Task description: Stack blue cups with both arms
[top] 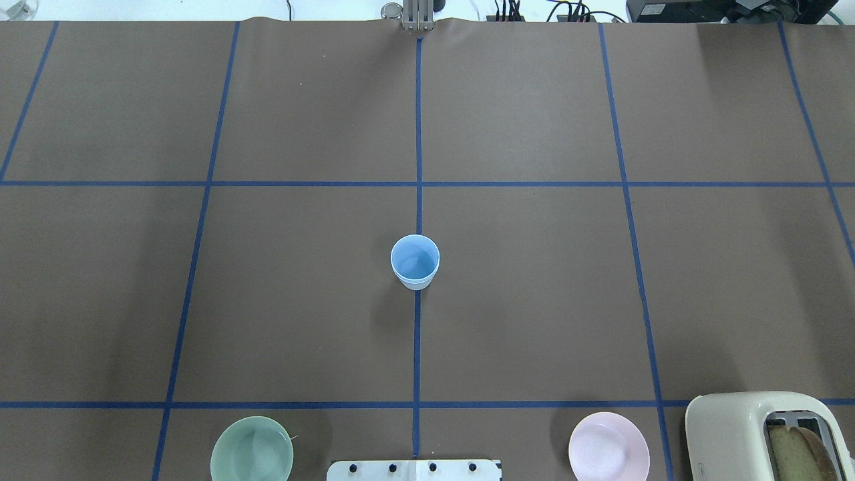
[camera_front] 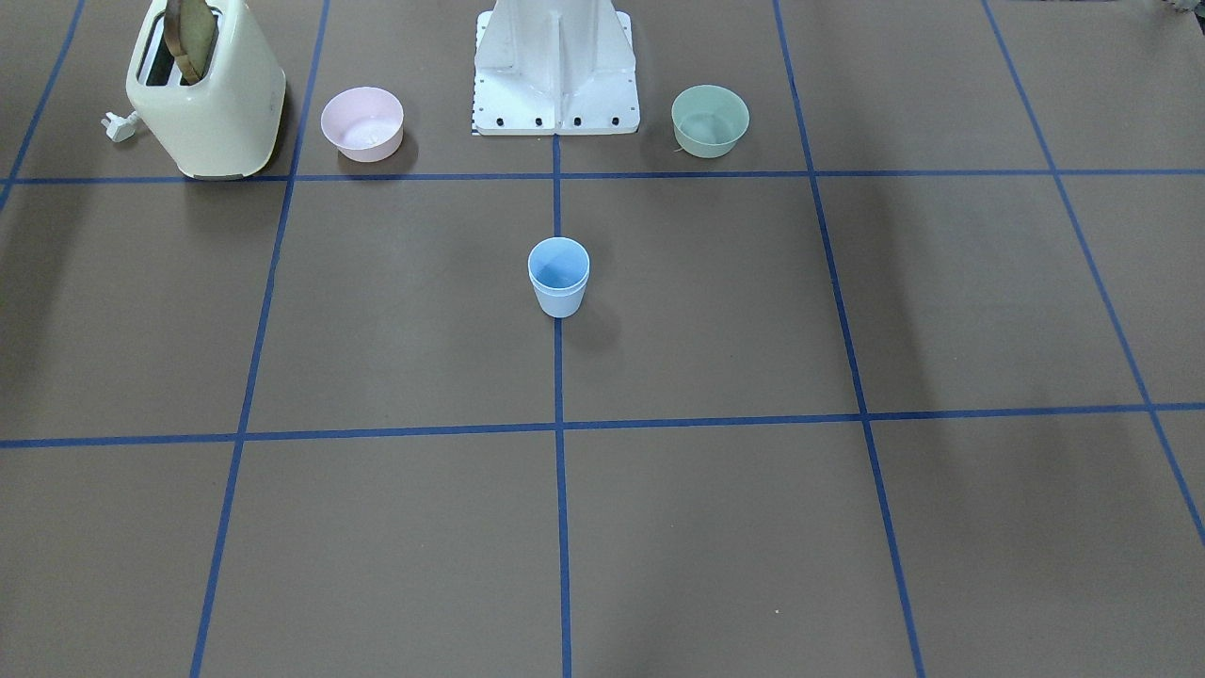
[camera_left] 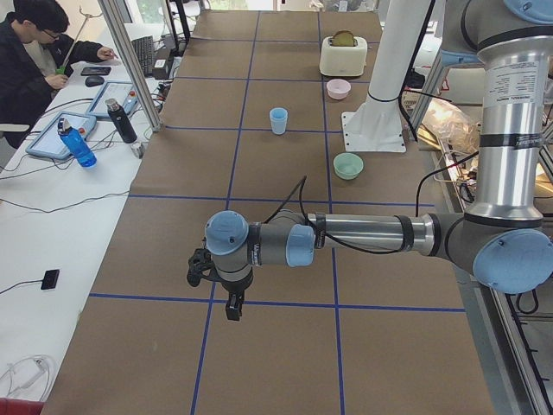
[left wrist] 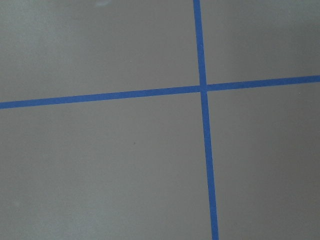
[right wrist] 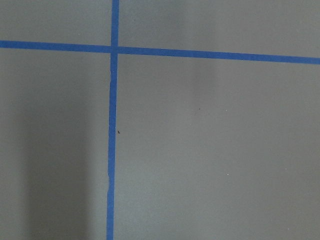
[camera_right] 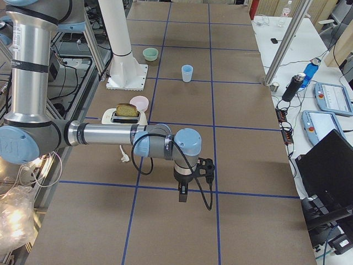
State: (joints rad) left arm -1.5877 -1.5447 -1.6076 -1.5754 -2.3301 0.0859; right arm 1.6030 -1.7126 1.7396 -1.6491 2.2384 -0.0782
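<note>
The two blue cups (camera_front: pixel 558 278) stand upright, one nested inside the other, on the centre tape line in the middle of the table; the stack also shows in the overhead view (top: pixel 415 262). No gripper is near it. My left gripper (camera_left: pixel 232 309) shows only in the exterior left view, pointing down over the table far from the cups; I cannot tell if it is open. My right gripper (camera_right: pixel 183 195) shows only in the exterior right view, also pointing down far from the cups; I cannot tell its state. Both wrist views show only brown table and blue tape.
A cream toaster (camera_front: pixel 205 89) with bread, a pink bowl (camera_front: pixel 362 123) and a green bowl (camera_front: pixel 710 120) stand beside the white pedestal (camera_front: pixel 555 66). An operator (camera_left: pixel 30 60) sits at a side desk with bottles and tablets.
</note>
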